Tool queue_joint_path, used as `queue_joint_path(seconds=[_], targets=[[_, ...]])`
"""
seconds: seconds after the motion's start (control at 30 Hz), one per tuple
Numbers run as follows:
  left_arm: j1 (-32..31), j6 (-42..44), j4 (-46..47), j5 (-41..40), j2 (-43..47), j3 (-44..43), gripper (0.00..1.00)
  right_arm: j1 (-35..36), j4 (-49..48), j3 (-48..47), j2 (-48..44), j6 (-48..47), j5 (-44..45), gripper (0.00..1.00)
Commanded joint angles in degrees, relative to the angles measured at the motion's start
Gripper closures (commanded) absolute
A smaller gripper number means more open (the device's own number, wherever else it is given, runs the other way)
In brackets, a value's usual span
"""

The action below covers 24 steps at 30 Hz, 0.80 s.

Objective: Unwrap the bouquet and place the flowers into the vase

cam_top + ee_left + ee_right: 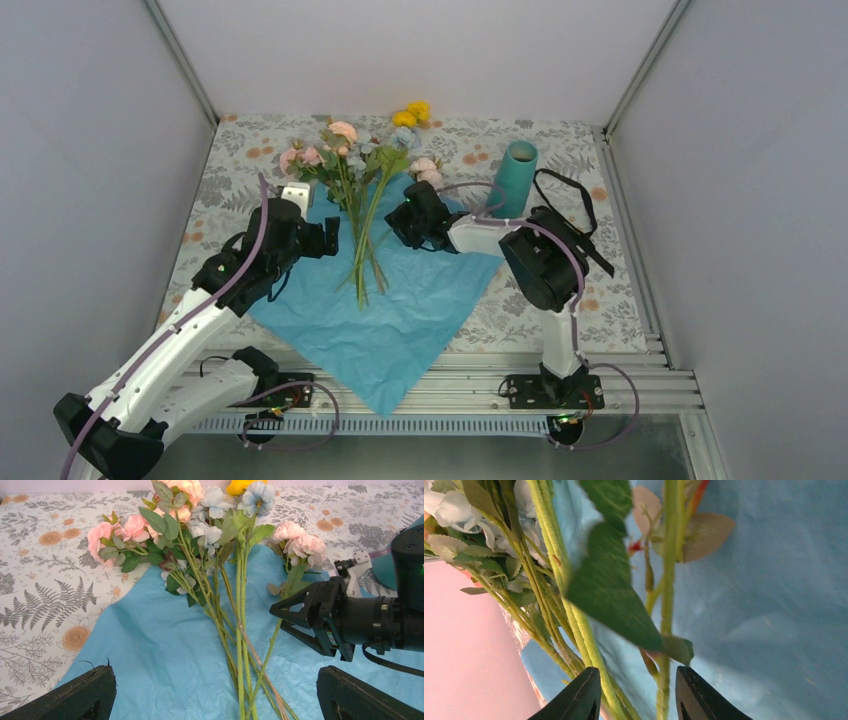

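A: Floral tablecloth [250, 160], blue paper [400, 320] spread flat on it. Flowers [365, 215] lie on the paper, stems running near to far, blooms at the far end.

B: Nearer arm?

A: Right gripper [636, 700]. It comes in from the right, crosswise to the stems, jaws partway apart astride two of them, no pinch visible. Left gripper [215, 695] is wide open and empty. Vase [517, 175] stands far right.

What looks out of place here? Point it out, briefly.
The blue paper sheet lies skewed like a diamond, and its near corner hangs past the tablecloth over the metal rail. The flowers lie loose on the sheet, with their blooms spilling onto the tablecloth. Nothing looks damaged.
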State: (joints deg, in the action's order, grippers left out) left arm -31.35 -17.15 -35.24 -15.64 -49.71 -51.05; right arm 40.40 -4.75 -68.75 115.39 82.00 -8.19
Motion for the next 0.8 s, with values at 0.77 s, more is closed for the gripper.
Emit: queue_joint_path(seconds=[0.77], targets=[[-0.25, -0.18, 0.22, -3.12, 2.16, 0.88, 0.0, 1.87, 5.51, -9.28, -1.92, -14.35, 13.15, 0.96]])
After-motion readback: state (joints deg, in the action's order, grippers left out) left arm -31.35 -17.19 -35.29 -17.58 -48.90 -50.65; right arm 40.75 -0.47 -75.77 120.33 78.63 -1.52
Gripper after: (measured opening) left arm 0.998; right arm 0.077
